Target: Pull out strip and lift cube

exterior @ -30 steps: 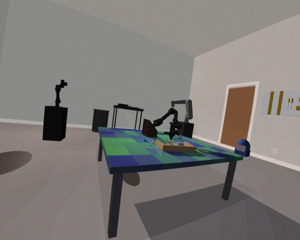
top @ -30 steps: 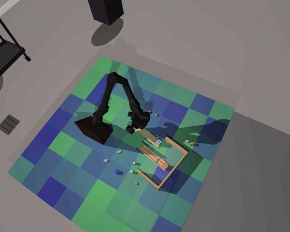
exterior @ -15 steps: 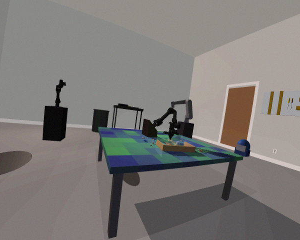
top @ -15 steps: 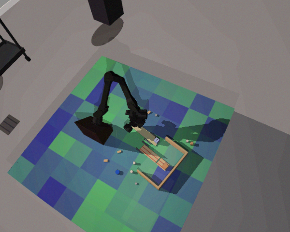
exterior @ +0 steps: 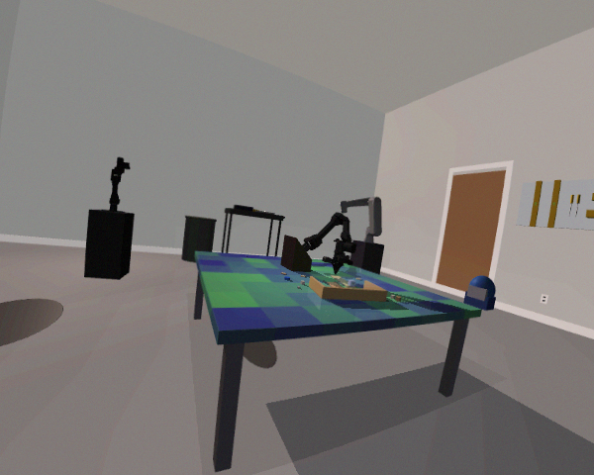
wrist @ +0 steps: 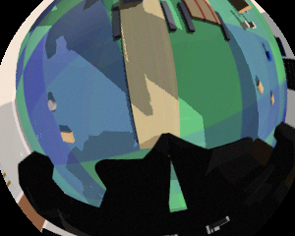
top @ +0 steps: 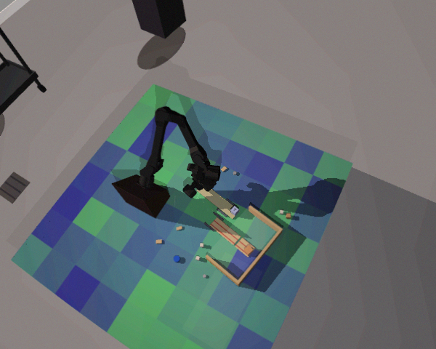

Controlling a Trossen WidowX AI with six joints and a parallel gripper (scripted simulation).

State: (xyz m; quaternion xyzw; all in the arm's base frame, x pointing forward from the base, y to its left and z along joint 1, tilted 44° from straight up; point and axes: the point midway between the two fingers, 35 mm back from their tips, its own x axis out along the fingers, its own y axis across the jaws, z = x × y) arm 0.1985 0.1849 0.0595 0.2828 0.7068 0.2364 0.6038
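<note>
Top view: the end effector was closed at the near end of the plain tan strip. The labelled cube sat on that strip's far end, outside the three-sided wooden frame. I noted the frame's open side facing the arm base. The red-lined strip, crossed by a gap, bore an orange block and reached into the frame.

Exterior view: fingertips pointed down, low over the worktop, well in from its edges. Frame walls stood upright; I could not read the cube's label here.

Wrist view: the fingertips met at the strip's end, a detail the top view hid. I could not tell whether they pinched its edge. Open room lay either side; dark rails flanked the strip farther up.
</note>
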